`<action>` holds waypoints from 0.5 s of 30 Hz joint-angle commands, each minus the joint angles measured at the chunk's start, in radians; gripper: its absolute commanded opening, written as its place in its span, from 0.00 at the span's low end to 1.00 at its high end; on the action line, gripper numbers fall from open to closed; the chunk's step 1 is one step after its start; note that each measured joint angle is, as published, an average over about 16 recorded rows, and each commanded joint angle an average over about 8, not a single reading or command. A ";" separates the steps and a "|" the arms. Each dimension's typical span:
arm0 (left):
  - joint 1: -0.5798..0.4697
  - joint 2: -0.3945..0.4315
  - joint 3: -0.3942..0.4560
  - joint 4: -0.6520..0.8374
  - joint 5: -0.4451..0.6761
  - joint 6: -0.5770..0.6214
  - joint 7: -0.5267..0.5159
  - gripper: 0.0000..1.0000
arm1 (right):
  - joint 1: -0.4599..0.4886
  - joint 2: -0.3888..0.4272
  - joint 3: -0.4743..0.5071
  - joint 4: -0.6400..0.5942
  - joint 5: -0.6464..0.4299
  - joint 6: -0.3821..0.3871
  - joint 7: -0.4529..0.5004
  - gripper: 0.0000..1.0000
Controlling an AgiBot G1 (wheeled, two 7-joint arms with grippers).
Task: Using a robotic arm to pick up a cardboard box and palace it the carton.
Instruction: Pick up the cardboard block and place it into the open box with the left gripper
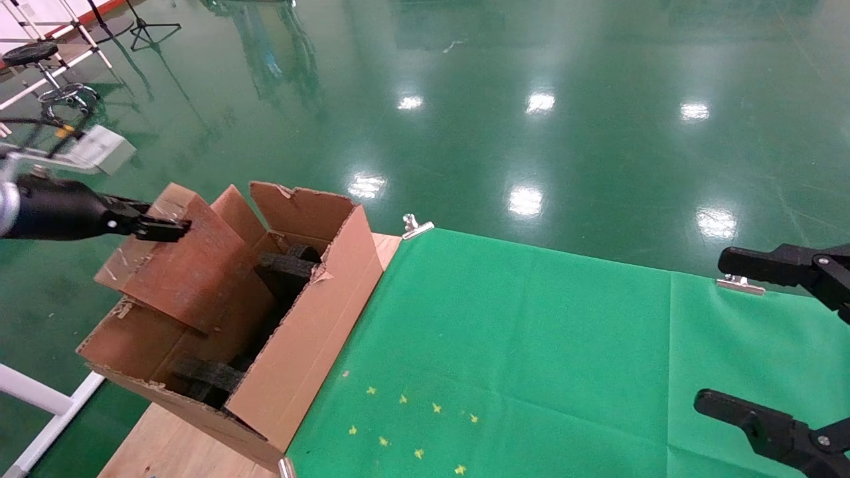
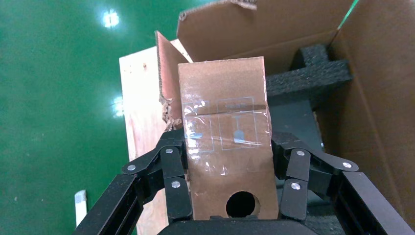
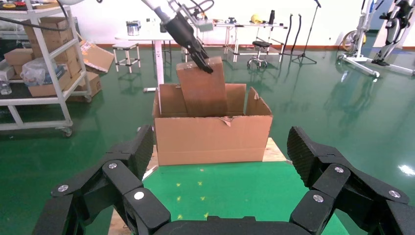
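Observation:
My left gripper (image 1: 163,229) on the robotic arm (image 3: 183,32) is shut on the cardboard box (image 1: 192,265), a small reddish-brown block with a round hole (image 2: 242,204) and clear tape. In the left wrist view the left gripper (image 2: 227,149) clamps both sides of the box (image 2: 225,132). The box hangs tilted, its lower end inside the open top of the carton (image 1: 312,332), above black foam pieces (image 1: 292,262). The right wrist view shows the box (image 3: 203,88) sticking out of the carton (image 3: 213,134). My right gripper (image 1: 709,330) is open and empty at the table's right, and it also shows in the right wrist view (image 3: 221,142).
The carton stands on a wooden board (image 1: 172,445) at the left end of a green cloth (image 1: 531,345) held by metal clips (image 1: 417,227). Yellow star marks (image 1: 405,425) lie near the front. A white frame (image 1: 40,398) is at the left.

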 commanded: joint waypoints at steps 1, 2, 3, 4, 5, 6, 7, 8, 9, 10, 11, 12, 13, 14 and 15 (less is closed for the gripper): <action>0.004 0.024 0.003 0.059 0.008 -0.041 0.038 0.00 | 0.000 0.000 0.000 0.000 0.000 0.000 0.000 1.00; 0.002 0.036 0.006 0.086 0.014 -0.054 0.049 0.00 | 0.000 0.000 0.000 0.000 0.000 0.000 0.000 1.00; -0.001 0.047 0.008 0.112 0.019 -0.066 0.060 0.00 | 0.000 0.000 0.000 0.000 0.000 0.000 0.000 1.00; -0.004 0.058 0.011 0.136 0.024 -0.078 0.071 0.00 | 0.000 0.000 0.000 0.000 0.000 0.000 0.000 1.00; -0.007 0.069 0.013 0.161 0.028 -0.088 0.082 0.00 | 0.000 0.000 0.000 0.000 0.000 0.000 0.000 1.00; -0.010 0.079 0.015 0.183 0.031 -0.096 0.093 0.00 | 0.000 0.000 0.000 0.000 0.000 0.000 0.000 1.00; -0.013 0.088 0.016 0.203 0.034 -0.103 0.104 0.00 | 0.000 0.000 0.000 0.000 0.000 0.000 0.000 1.00; -0.015 0.097 0.018 0.222 0.037 -0.109 0.114 0.00 | 0.000 0.000 0.000 0.000 0.000 0.000 0.000 1.00; -0.017 0.105 0.020 0.240 0.039 -0.114 0.124 0.00 | 0.000 0.000 0.000 0.000 0.000 0.000 0.000 1.00; -0.019 0.113 0.022 0.257 0.042 -0.117 0.134 0.00 | 0.000 0.000 0.000 0.000 0.000 0.000 0.000 1.00; -0.020 0.120 0.024 0.273 0.044 -0.119 0.142 0.00 | 0.000 0.000 0.000 0.000 0.000 0.000 0.000 1.00; -0.022 0.127 0.026 0.289 0.046 -0.121 0.150 0.00 | 0.000 0.000 0.000 0.000 0.000 0.000 0.000 1.00; -0.023 0.133 0.028 0.304 0.048 -0.122 0.157 0.00 | 0.000 0.000 0.000 0.000 0.000 0.000 0.000 1.00; -0.023 0.139 0.030 0.318 0.051 -0.124 0.164 0.00 | 0.000 0.000 0.000 0.000 0.000 0.000 0.000 1.00; -0.023 0.145 0.032 0.332 0.054 -0.126 0.170 0.00 | 0.000 0.000 0.000 0.000 0.000 0.000 0.000 1.00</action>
